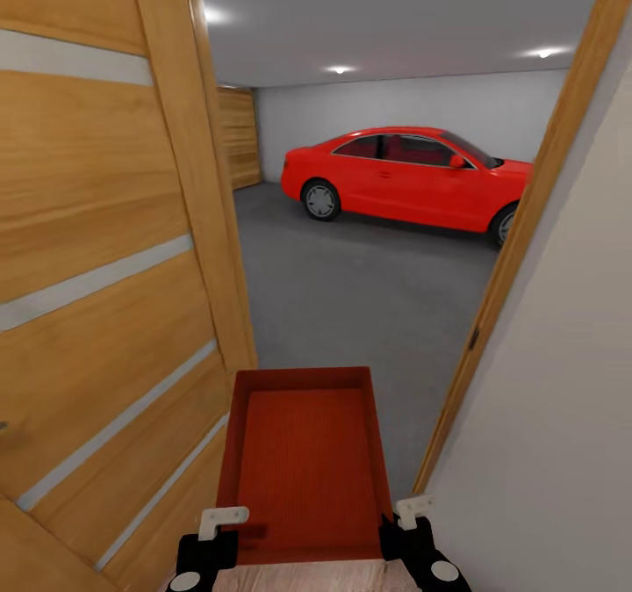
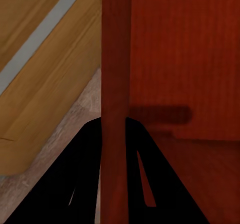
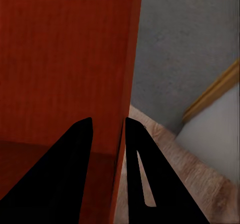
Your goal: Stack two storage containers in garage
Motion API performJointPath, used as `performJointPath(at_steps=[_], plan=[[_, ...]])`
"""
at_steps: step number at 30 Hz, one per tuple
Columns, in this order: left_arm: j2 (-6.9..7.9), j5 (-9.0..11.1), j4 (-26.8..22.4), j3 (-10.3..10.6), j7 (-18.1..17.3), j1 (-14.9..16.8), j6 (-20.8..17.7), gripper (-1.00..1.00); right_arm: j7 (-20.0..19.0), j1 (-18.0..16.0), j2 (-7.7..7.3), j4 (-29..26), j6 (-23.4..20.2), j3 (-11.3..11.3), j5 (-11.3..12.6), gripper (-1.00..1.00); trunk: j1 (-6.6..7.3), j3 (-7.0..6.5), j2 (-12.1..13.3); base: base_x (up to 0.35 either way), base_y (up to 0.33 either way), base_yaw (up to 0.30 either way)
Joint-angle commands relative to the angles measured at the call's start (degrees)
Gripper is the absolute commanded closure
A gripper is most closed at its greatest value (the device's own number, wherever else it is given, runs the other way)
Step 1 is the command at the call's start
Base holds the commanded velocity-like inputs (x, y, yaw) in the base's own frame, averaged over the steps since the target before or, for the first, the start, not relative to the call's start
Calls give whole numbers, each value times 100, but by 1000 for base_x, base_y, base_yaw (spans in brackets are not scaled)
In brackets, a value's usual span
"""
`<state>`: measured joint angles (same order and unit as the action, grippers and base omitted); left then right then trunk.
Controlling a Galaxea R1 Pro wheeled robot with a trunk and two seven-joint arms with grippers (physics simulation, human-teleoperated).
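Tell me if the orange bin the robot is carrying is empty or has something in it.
Empty. The head view looks straight into the storage container and shows only its bare ribbed base; both wrist views show bare red inner walls.

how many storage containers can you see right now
1: the storage container is held in the doorway between the left pincer and right pincer. A second nested inside can be ruled out.

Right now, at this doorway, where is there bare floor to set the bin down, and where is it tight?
Free: the grey concrete floor between the open wooden door and the red car. Tight: the doorway itself, with the door close by the left hand and the frame and white wall close by the right hand, both gripping the storage container's side walls.
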<state>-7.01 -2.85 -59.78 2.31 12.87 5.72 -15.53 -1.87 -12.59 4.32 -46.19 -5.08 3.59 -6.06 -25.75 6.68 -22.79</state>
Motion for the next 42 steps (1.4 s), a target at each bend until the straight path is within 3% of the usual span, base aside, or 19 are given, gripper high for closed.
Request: performJointPath(at_steps=[1, 15, 23, 42], plan=[[-239, 470, 0, 15, -4, -1, -29, 100, 12, -6, 8, -30, 103, -60, 36, 100, -4, 13, -13, 0, 0, -262], [-239, 470, 1, 9, -11, -1, -29, 100, 12, -6, 8, -23, 103, -60, 36, 100, -4, 13, -13, 0, 0, -260], [-239, 470, 1, 9, -10, -1, -29, 100, 12, -6, 8, -23, 104, -60, 36, 100, -4, 13, -13, 0, 8, -46], [-236, 470, 1, 6, -12, -1, -29, 100, 12, -6, 8, -22, 104, -60, 35, 100, -4, 13, -13, 0, 257, 0]])
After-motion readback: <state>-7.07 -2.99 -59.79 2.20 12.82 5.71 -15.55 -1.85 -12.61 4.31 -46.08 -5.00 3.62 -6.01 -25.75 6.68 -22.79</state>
